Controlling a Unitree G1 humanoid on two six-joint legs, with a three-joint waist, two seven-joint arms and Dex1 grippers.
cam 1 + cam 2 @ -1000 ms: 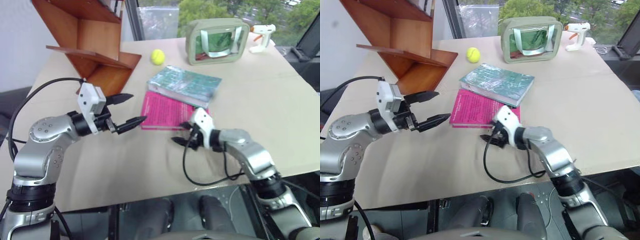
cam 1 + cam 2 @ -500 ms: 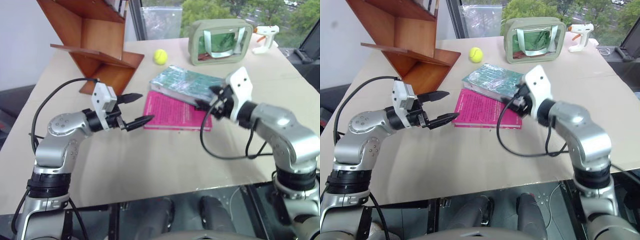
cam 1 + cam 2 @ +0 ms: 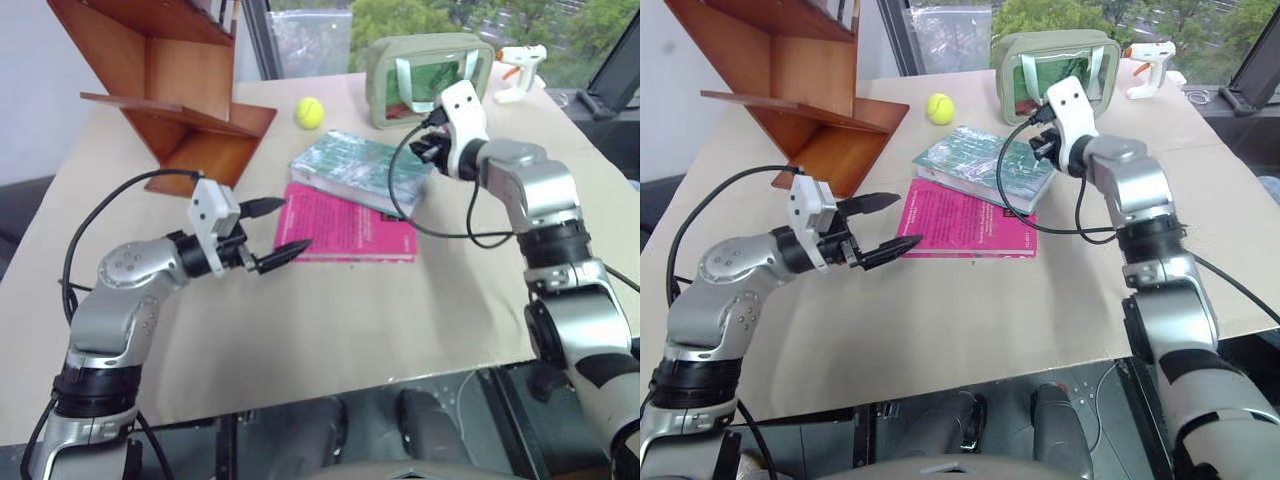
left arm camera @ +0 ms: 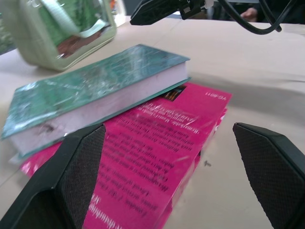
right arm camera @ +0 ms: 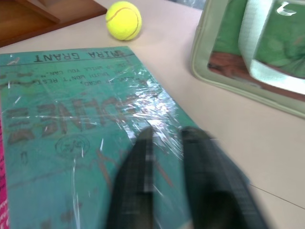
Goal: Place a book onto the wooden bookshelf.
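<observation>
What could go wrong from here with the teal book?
The teal book lies partly stacked on the pink book, so pushing or dragging it could shift both. The right gripper hovers above its cover with jaws closing, so it cannot pinch an edge without reopening. The tennis ball sits between the books and the wooden bookshelf and may get knocked.

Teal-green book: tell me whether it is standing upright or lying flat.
Lying flat. The book rests cover-up on the pink book, on the table, not yet on the wooden bookshelf.
</observation>
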